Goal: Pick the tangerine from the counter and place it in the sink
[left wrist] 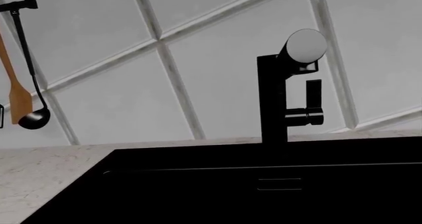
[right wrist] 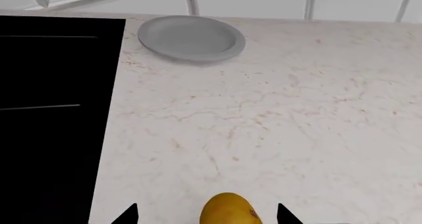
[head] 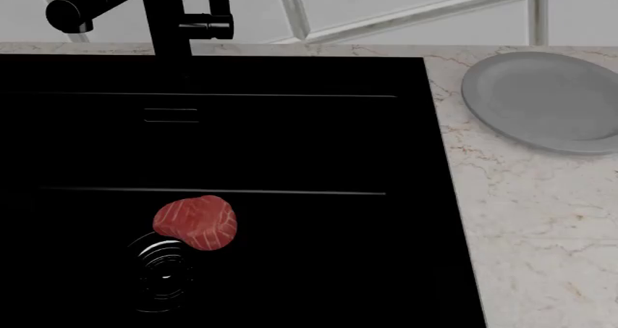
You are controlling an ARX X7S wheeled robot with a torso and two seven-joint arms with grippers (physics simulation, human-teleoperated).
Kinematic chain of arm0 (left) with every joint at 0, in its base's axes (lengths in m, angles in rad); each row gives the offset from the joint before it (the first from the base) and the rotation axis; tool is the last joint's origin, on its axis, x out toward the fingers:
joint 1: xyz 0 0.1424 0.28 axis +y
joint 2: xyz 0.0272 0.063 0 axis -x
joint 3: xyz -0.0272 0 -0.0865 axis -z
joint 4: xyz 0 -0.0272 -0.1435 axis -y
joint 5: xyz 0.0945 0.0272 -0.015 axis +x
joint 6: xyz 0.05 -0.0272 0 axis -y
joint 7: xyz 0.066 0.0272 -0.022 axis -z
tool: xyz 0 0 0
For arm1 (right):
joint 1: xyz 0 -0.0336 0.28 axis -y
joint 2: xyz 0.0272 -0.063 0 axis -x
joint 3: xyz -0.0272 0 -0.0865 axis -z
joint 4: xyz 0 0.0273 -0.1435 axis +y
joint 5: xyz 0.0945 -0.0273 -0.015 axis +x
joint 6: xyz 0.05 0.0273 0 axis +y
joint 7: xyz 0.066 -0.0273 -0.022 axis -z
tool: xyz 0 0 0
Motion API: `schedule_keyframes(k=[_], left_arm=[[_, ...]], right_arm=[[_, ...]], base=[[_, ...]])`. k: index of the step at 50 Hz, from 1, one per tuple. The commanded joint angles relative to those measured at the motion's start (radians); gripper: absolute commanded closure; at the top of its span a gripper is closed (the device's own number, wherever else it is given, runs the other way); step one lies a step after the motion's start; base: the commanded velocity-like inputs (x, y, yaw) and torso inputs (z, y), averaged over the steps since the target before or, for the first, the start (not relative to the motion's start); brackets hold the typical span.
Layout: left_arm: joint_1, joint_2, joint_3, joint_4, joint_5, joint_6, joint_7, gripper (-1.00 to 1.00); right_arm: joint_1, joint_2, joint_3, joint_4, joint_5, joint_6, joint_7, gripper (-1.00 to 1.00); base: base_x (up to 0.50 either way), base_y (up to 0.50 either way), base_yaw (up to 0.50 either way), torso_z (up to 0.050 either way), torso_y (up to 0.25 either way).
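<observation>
The tangerine (right wrist: 229,210), a smooth yellow-orange oval, lies on the white marbled counter (right wrist: 277,115) in the right wrist view. My right gripper (right wrist: 207,216) is open. Its two dark fingertips (right wrist: 128,215) stand either side of the fruit with a gap on each side. The black sink (head: 289,147) fills the left of the head view, with its ringed drain (head: 164,266) and black faucet (head: 164,17). The sink's edge also shows in the right wrist view (right wrist: 53,85). The left wrist view looks across the sink (left wrist: 264,184) at the faucet (left wrist: 277,105); no left fingers show.
A red white-streaked meat piece (head: 198,223) lies in the sink beside the drain. A round grey plate (head: 551,100) sits on the counter right of the sink, also in the right wrist view (right wrist: 191,37). A ladle (left wrist: 31,110) and wooden spatula (left wrist: 19,98) hang on the tiled wall.
</observation>
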Motion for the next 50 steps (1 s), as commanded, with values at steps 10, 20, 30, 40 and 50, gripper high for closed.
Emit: schedule_keyframes(k=[10, 20, 30, 40, 50], left_arm=[[-0.002, -0.002, 0.008, -0.003, -0.004, -0.001, -0.007, -1.0], [-0.005, -0.004, 0.005, 0.008, -0.012, -0.01, -0.01, -1.0], [-0.01, -0.006, 0.01, 0.009, -0.015, -0.015, -0.013, -1.0], [-0.005, -0.009, 0.011, 0.012, -0.017, -0.016, -0.018, -1.0], [0.0, -0.012, 0.009, 0.015, -0.019, -0.017, -0.022, -1.0]], right_arm=[[0.033, -0.022, -0.007, 0.074, -0.128, 0.049, -0.076, -1.0], [0.053, -0.074, -0.01, 0.104, -0.209, 0.087, -0.141, -1.0], [0.043, -0.109, -0.008, 0.129, -0.267, 0.11, -0.184, -1.0], [0.046, -0.145, 0.006, 0.155, -0.37, 0.149, -0.273, -1.0], [0.025, -0.204, 0.008, 0.149, -0.545, 0.164, -0.428, -1.0]], base=[[0.0, 0.0, 0.0, 0.0, 0.0], [0.0, 0.0, 0.0, 0.0, 0.0], [0.0, 0.0, 0.0, 0.0, 0.0], [0.0, 0.0, 0.0, 0.0, 0.0], [0.0, 0.0, 0.0, 0.0, 0.0]])
